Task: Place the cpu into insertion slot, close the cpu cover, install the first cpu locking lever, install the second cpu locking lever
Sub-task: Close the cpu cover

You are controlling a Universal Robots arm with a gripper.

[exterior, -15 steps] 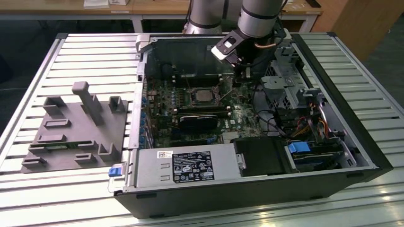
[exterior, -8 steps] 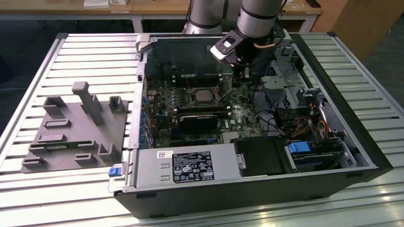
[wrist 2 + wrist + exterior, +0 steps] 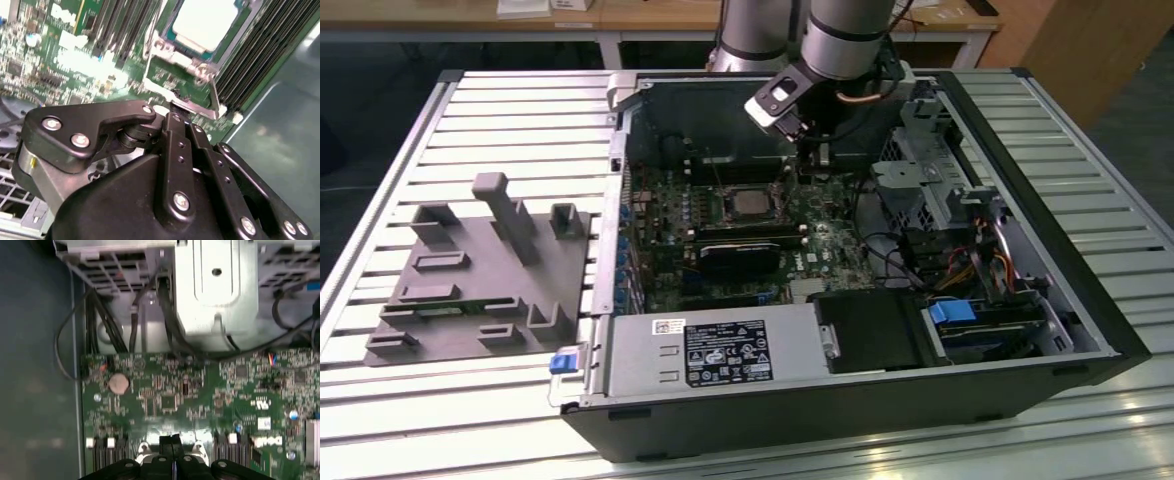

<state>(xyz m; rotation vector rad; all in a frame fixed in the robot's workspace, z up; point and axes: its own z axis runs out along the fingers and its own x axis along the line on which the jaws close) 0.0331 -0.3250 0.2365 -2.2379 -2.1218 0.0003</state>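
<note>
Hand [image 3: 814, 158] inside open case [image 3: 854, 425], fingers pressed together, nothing visible between them. In second wrist view, fingertips at silver edge of cpu cover [image 3: 187, 102]. Seated cpu [image 3: 750, 203] lies in insertion slot [image 3: 715, 200], mid motherboard, at 7 o'clock from hand in exterior view. Drive cage [image 3: 927, 180] close at hand's 3 o'clock; case rear wall near at 12. Finned block [image 3: 740, 258] just beside slot at 6. Open room over board toward 9. Grey fixture [image 3: 467, 290] on worktop [image 3: 494, 110], beside case at 9 o'clock.
</note>
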